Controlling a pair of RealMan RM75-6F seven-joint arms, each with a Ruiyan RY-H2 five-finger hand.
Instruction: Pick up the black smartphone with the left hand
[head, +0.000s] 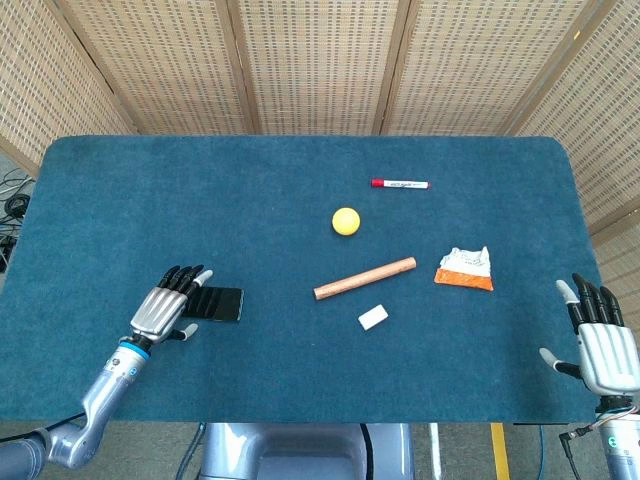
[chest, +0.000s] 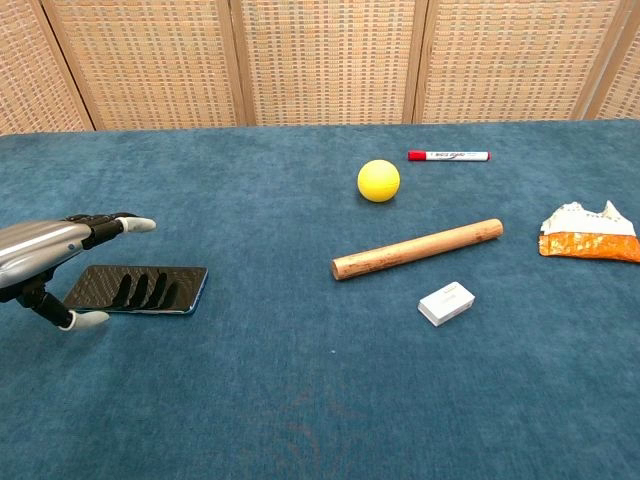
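The black smartphone (head: 219, 304) (chest: 140, 289) lies flat on the blue table, left of the middle. My left hand (head: 168, 309) (chest: 58, 250) hovers over the phone's left end, fingers stretched out and apart, thumb (chest: 82, 320) down at the near edge; it holds nothing. The hand hides part of the phone in the head view, and the chest view shows the finger reflections on the screen. My right hand (head: 605, 345) stays open at the table's right front edge, far from the phone.
A wooden dowel (head: 364, 278), a white eraser (head: 372, 318) and a yellow ball (head: 346, 221) lie mid-table. A red marker (head: 400, 184) lies further back; an orange-and-white wrapper (head: 465, 269) sits at the right. A woven screen closes the back.
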